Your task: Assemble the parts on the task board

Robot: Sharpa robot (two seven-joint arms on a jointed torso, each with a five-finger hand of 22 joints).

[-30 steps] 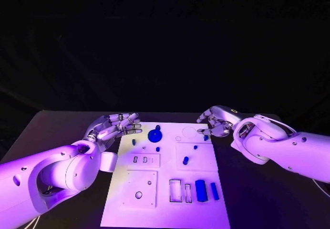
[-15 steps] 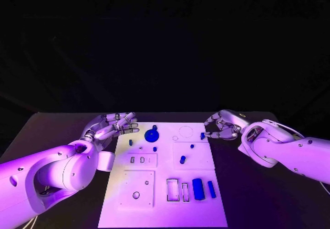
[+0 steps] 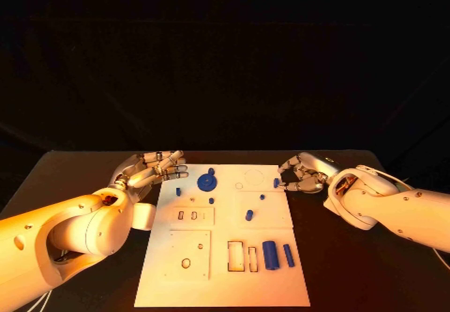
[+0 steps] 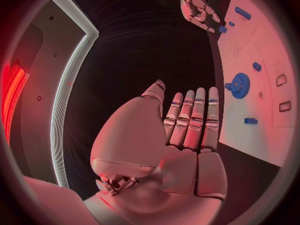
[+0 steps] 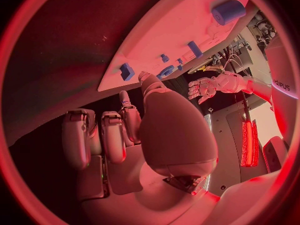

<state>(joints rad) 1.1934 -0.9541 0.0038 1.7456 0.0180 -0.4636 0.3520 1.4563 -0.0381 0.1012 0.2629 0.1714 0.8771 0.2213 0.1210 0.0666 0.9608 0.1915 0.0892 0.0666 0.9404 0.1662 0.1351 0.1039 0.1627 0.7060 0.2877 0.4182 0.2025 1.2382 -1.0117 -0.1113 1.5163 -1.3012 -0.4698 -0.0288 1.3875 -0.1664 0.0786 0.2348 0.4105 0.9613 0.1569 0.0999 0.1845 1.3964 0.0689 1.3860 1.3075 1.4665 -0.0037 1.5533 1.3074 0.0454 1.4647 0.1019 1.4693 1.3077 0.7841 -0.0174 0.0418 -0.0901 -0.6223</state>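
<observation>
The white task board [image 3: 225, 279] lies in the middle of the table. A blue gear [image 3: 207, 181] stands near its far left corner, also seen as the gear [image 4: 239, 82]. Small blue parts are scattered on it, one [image 3: 277, 183] at the far right edge. My right hand [image 3: 302, 174] hovers just beside that edge part [image 5: 127, 71] with fingers bent, holding nothing; the thumb points at it. My left hand [image 3: 155, 168] hangs off the board's far left corner, fingers straight and together, empty. A blue cylinder [image 3: 271, 254] and a blue bar [image 3: 288, 255] lie nearer me.
Black table [image 3: 66, 175] surrounds the board on all sides. Several rectangular and round slots [image 3: 235, 255] are cut into the near half of the board. My left forearm [image 3: 84, 227] and right forearm [image 3: 394, 208] flank the board.
My right hand has slid a little to the right, off the board's far right edge, and its fingers are bent about as much as before. The left hand keeps its place.
</observation>
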